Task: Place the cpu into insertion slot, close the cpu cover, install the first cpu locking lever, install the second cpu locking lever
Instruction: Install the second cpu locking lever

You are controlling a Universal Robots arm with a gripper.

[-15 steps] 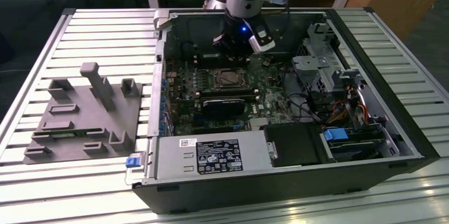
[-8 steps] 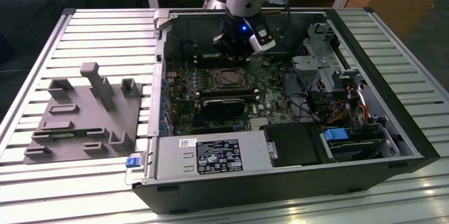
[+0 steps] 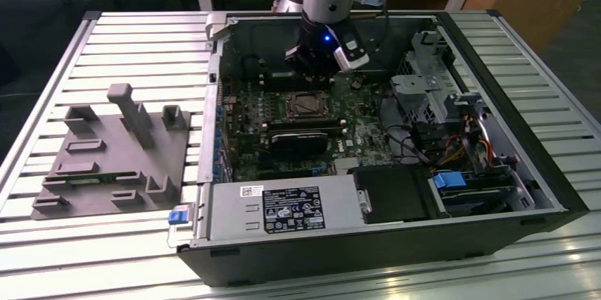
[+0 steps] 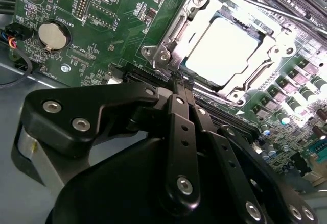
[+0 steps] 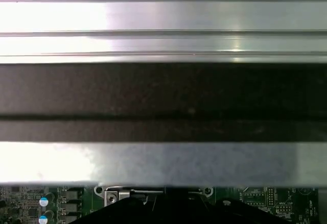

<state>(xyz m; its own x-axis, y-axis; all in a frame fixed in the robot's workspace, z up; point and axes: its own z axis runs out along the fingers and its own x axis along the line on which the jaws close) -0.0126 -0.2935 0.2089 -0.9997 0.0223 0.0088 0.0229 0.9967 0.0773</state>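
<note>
The open computer case [image 3: 376, 145] lies on its side on a slatted metal surface [image 3: 122, 39], and the arm reaches down into it from above. The tool [image 3: 314, 75] hangs over the green motherboard [image 3: 281, 124], just beyond the far edge of the processor socket [image 3: 308, 105].

In the second wrist view the tool [image 4: 180, 83] has its two black fingers [image 4: 176, 117] pressed together, holding nothing, their tips right at the edge of the socket frame. The cpu [image 4: 225, 50] already sits inside the socket, its pale metal top glaring under the light. The cpu cover [image 4: 176, 32] lies flat down around it, the silvery frame bordering the chip on all sides. Whether the locking levers are latched I cannot tell. Off to one side of the socket a round coin battery [image 4: 53, 35] sits on the board.

On the surface, close beside the case toward the exterior view's left, stands a grey fixture tray [image 3: 108, 155] with upright posts and pockets.

In the first wrist view, a strip of board shows under the case's metal wall [image 5: 163, 163].
</note>
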